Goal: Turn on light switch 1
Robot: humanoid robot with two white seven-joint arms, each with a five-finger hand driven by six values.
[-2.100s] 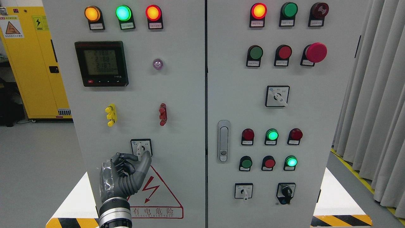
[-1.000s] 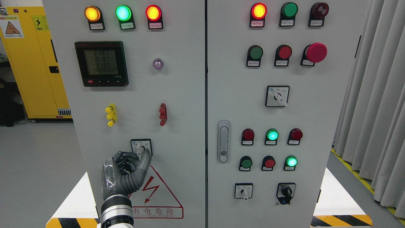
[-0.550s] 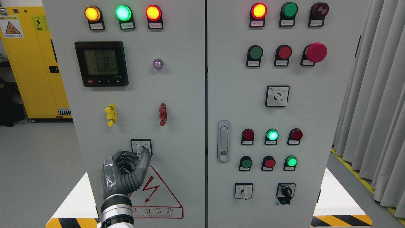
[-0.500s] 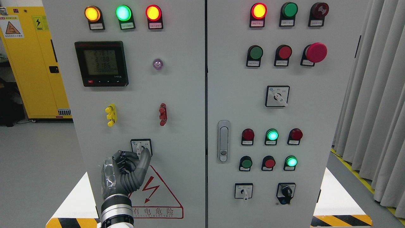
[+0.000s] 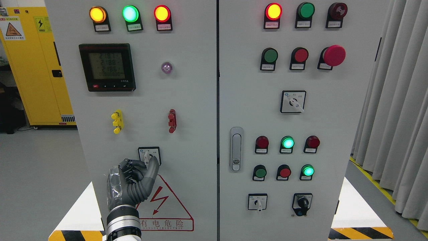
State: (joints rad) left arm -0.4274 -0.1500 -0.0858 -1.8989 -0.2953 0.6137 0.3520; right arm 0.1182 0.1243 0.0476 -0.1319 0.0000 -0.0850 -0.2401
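A grey control cabinet fills the head view. On its left door, low down, sits a small rotary selector switch [image 5: 149, 155] with a white lever pointing down on a black-framed plate. My left hand [image 5: 146, 164], dark grey, comes up from the bottom left. Its thumb [image 5: 153, 169] and curled fingers [image 5: 131, 166] pinch the lever's lower end from both sides. The lever's tip is partly hidden by the fingers. My right arm is out of view.
A red warning triangle [image 5: 164, 201] lies partly behind the hand, to its right. A meter display [image 5: 107, 67], yellow [image 5: 117, 121] and red [image 5: 172, 121] terminals sit above. The right door carries a handle [image 5: 236, 149], lit lamps, buttons and more selector switches [image 5: 257, 202]. A yellow cabinet [image 5: 36, 63] stands at the left, curtains at the right.
My left hand has crept slightly up and right, closing tighter around the switch lever. The lever still points down. Only the meter digits flicker.
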